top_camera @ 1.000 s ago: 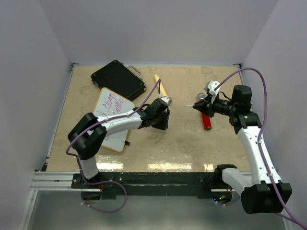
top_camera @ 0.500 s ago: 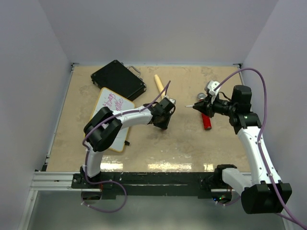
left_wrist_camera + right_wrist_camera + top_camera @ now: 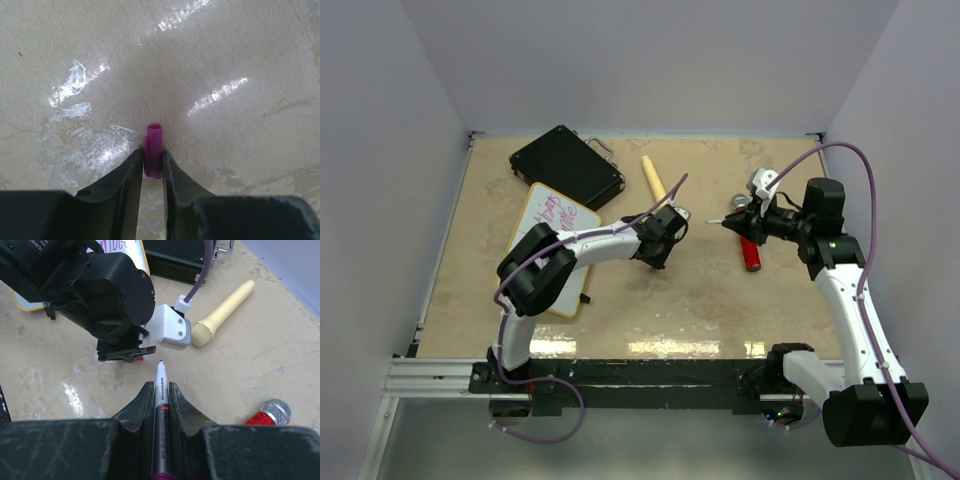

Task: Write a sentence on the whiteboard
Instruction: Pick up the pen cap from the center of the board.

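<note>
Magenta cap (image 3: 154, 137) lies between my left gripper's closing fingers; my right gripper (image 3: 160, 387) clamps the marker (image 3: 161, 415). The whiteboard (image 3: 530, 235), sentence (image 3: 552, 213) written, lies at ten o'clock. I fear the cap could squirt out during recapping.

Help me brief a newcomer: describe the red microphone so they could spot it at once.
On the right half of the tan table, look beside the right gripper holding a marker. The red microphone lies there; unlike the cream microphone further left, it has a glittery red handle and silver head.
</note>
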